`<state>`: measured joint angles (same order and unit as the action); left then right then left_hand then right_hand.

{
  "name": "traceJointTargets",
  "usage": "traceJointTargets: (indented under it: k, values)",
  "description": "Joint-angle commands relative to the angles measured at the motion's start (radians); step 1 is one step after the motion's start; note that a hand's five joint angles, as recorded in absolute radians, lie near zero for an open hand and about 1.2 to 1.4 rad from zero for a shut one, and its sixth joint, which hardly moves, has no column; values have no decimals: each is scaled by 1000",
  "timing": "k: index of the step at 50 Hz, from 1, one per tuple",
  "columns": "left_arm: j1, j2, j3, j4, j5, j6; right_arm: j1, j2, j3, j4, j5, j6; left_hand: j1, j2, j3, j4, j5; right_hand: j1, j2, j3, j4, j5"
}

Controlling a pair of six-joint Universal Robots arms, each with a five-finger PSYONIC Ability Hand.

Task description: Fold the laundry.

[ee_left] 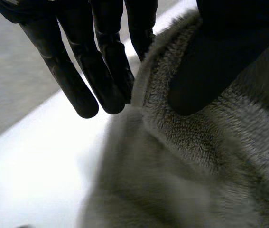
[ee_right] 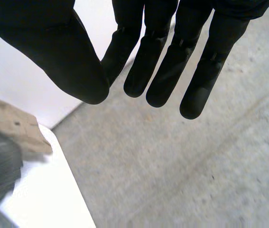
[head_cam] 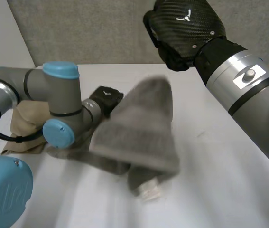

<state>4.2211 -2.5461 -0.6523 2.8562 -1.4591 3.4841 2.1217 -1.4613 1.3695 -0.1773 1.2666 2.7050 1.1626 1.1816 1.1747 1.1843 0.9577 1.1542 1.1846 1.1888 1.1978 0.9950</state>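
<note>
The left robot hand (head_cam: 106,97) grasps the grey towel (head_cam: 141,128) at its far left edge. In the left wrist view the edge stands up between the thumb (ee_left: 219,61) and the straight fingers (ee_left: 84,80), which pinch it. The towel is near the middle of the worktop (head_cam: 219,180), raised like a tent. Its long axis runs from far to near, and the near end lies on the surface.

The right robot hand (head_cam: 184,28) is released, with straight fingers holding nothing. It is high at the far right, well apart from the towel (so the left one is clearly nearer). A beige cloth (head_cam: 27,118) lies at the left, partly hidden by the left arm.

I judge that the fold needs the right robot hand to come down, toward near and left, to a free edge of the towel.
</note>
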Motion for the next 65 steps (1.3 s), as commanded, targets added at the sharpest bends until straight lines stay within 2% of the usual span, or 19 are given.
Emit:
traceJointTargets:
  k: [1, 8, 14, 17, 18, 19, 22, 23, 26, 27, 34, 40, 49, 54, 65]
  values:
    - [53, 127, 57, 98, -99, -117, -68, 137, -66, -21, 71, -4, 234, 215, 222, 212, 264, 242, 212, 207, 198, 227]
    - [86, 338, 16, 241, -102, -200, -101, 236, -207, -77, 191, 1, 234, 215, 222, 212, 264, 242, 212, 207, 198, 227]
    - [79, 446, -101, 242, -55, -183, -98, 300, -247, -28, 183, 3, 234, 215, 222, 212, 264, 242, 212, 207, 198, 227]
    - [74, 468, -191, 247, -23, -137, -95, 325, -233, 34, 178, 25, 234, 215, 222, 212, 264, 221, 191, 187, 178, 206]
    - [73, 471, -213, 249, -18, -122, -92, 328, -227, 54, 180, 35, 234, 215, 222, 212, 264, 73, 43, 38, 29, 58]
    - [73, 475, -255, 249, -15, -85, -88, 332, -208, 96, 181, 61, 234, 215, 222, 212, 264, -202, -232, -236, -245, -217]
    - [73, 477, -302, 252, -21, -22, -75, 335, -175, 166, 180, 125, 234, 215, 222, 212, 264, -459, -490, -494, -503, -475]
    - [74, 477, -322, 256, -27, 19, -60, 338, -150, 212, 177, 192, 234, 215, 222, 212, 264, -626, -656, -660, -669, -641]
    - [77, 478, -337, 259, -41, 67, -34, 352, -118, 266, 172, 317, 234, 215, 222, 212, 264, -756, -787, -791, -800, -772]
    - [77, 483, -342, 258, -49, 90, -11, 366, -101, 292, 165, 399, 234, 215, 222, 212, 264, -806, -836, -841, -850, -821]
    - [68, 550, -343, 230, -82, 102, 79, 476, -108, 299, 166, 634, 234, 215, 222, 212, 264, -980, -1010, -1014, -1023, -995]
    - [42, 632, -342, 184, -90, 105, 144, 613, -246, 297, 185, 752, 234, 215, 222, 212, 264, -980, -1010, -1014, -1023, -995]
    - [-19, 748, -362, 60, -107, 105, 227, 832, -559, 332, 319, 929, 234, 215, 222, 212, 264, -980, -1010, -1014, -1023, -995]
    - [-49, 796, -389, 18, -124, 107, 247, 892, -665, 346, 364, 957, 234, 215, 222, 212, 264, -980, -1010, -1014, -1023, -995]
    - [-102, 909, -412, 3, -165, 108, 297, 924, -727, 315, 367, 954, 234, 215, 222, 212, 264, -980, -1010, -1014, -1023, -995]
